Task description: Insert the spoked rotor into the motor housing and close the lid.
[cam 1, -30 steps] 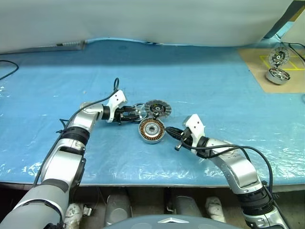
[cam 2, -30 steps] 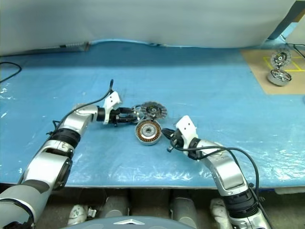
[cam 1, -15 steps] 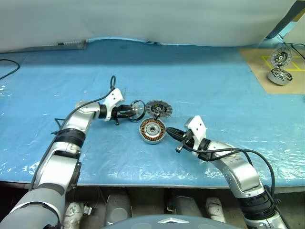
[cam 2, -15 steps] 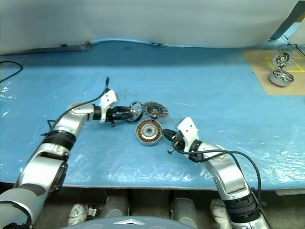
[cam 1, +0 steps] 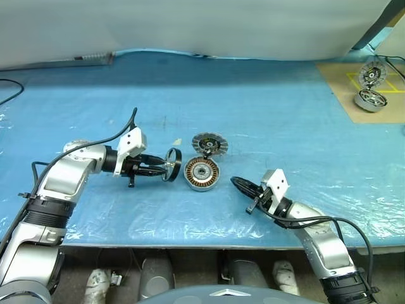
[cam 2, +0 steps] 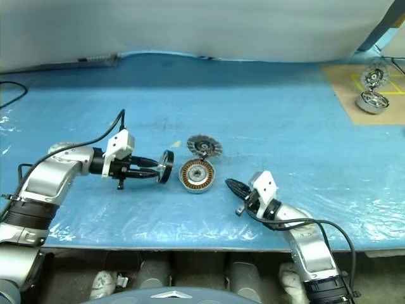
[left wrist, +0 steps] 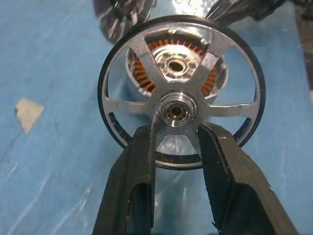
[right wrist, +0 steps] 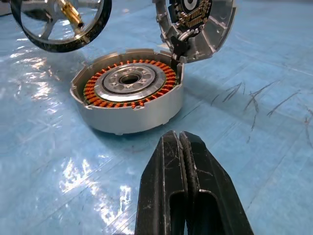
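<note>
The spoked rotor (cam 1: pixel 173 164) is a shiny wheel with a dark rim, held on edge just above the blue mat. My left gripper (left wrist: pixel 178 133) is shut on its hub, with one black finger (left wrist: pixel 145 161) on each side. It hangs just left of the motor housing (cam 1: pixel 201 173), whose copper windings ring a silver centre (right wrist: pixel 128 78). The lid (cam 1: pixel 209 143) stands tilted up at the housing's far edge, its inner face showing (right wrist: pixel 195 19). My right gripper (cam 1: pixel 237 184) is shut on nothing and points at the housing from the right, a short gap away (right wrist: pixel 180 139).
A brown board (cam 1: pixel 354 85) at the far right carries other motor parts (cam 1: pixel 370 98). A small pale scrap (left wrist: pixel 27 110) lies on the mat near the rotor. A grey bar (cam 1: pixel 88 60) and a white sheet run along the back. The table's front edge passes below both arms.
My left gripper has drawn back to the left and nearer, carrying the rotor away from beside the lid. My right gripper has pulled back to the right, away from the housing.
</note>
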